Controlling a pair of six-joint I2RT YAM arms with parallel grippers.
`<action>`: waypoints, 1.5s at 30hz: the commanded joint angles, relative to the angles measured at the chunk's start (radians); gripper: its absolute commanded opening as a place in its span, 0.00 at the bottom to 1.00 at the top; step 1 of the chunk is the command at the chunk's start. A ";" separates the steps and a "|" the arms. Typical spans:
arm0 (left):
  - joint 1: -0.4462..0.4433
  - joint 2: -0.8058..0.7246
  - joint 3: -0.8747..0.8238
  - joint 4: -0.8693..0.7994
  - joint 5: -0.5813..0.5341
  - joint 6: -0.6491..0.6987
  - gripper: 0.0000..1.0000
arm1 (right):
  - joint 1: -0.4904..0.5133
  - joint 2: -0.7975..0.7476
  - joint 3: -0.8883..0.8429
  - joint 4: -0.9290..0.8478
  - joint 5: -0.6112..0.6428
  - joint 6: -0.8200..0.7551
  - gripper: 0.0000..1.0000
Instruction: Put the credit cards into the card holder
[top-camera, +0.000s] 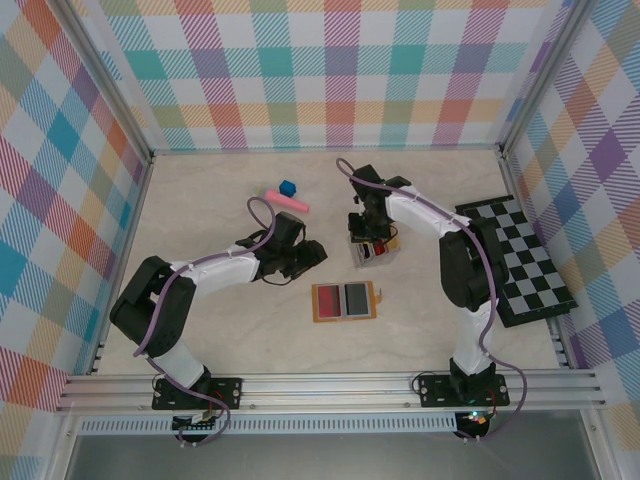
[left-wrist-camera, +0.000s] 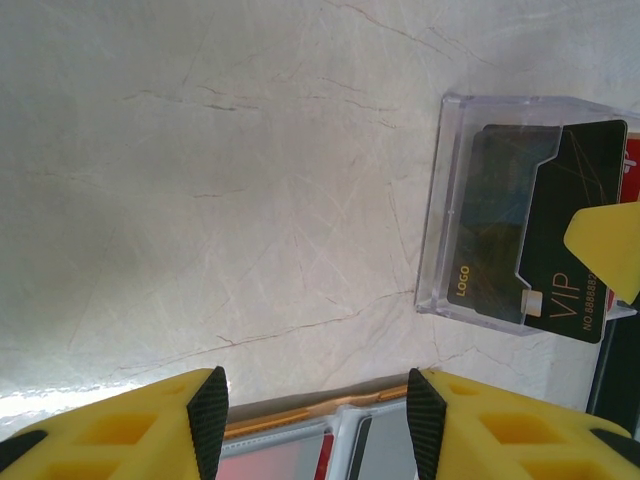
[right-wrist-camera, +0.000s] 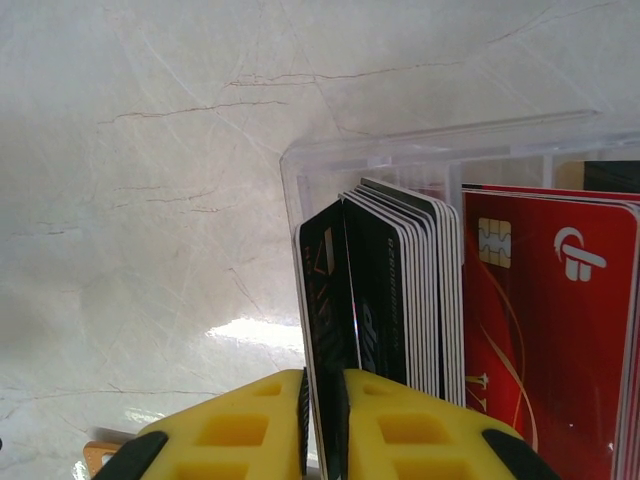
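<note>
Credit cards (right-wrist-camera: 400, 290) stand on edge, packed in a clear box (right-wrist-camera: 440, 150) at 1 o'clock from the open card holder (top-camera: 315, 303) on the surface. Right fingers (right-wrist-camera: 250, 430) stand part open around the outermost black card (right-wrist-camera: 325, 300) at its near edge. Thin, light, stiff and slick, it probably needs a firm edge grip and a straight lift. Left fingers (left-wrist-camera: 120, 430) hang released and empty at 10 o'clock of the holder.

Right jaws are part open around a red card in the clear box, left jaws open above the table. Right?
Not red. The right wrist view shows the right jaws part open around a black card in the clear box; left jaws open above the table.
</note>
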 joint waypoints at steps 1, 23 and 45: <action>0.009 0.017 0.013 -0.019 0.016 -0.003 0.52 | -0.009 -0.045 -0.017 0.007 -0.042 0.020 0.16; 0.009 0.027 0.021 -0.023 0.023 -0.003 0.52 | -0.075 -0.068 -0.069 0.069 -0.218 0.061 0.11; 0.009 -0.001 0.021 -0.012 0.015 0.005 0.52 | -0.077 -0.166 -0.096 0.074 -0.145 0.004 0.04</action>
